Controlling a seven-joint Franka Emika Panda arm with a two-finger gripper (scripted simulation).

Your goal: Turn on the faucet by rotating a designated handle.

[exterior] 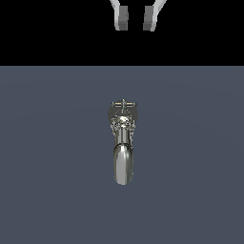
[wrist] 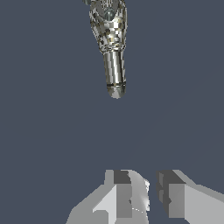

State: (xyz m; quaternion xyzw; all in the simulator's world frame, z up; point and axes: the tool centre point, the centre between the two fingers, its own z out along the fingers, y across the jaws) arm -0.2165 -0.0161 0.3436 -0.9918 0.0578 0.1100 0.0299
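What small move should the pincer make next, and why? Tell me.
Probably descend toward the faucet's crossbar. The pincer hangs open, far above, touching nothing; in the wrist view the faucet sits well beyond its fingertips.

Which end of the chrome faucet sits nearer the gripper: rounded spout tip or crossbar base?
The crossbar base of the shiny chrome faucet: in the exterior view it faces the open white-grey gripper; the spout tip points away.

Glossy chrome faucet (exterior: 123, 143); matt grey floor (exterior: 47, 167)
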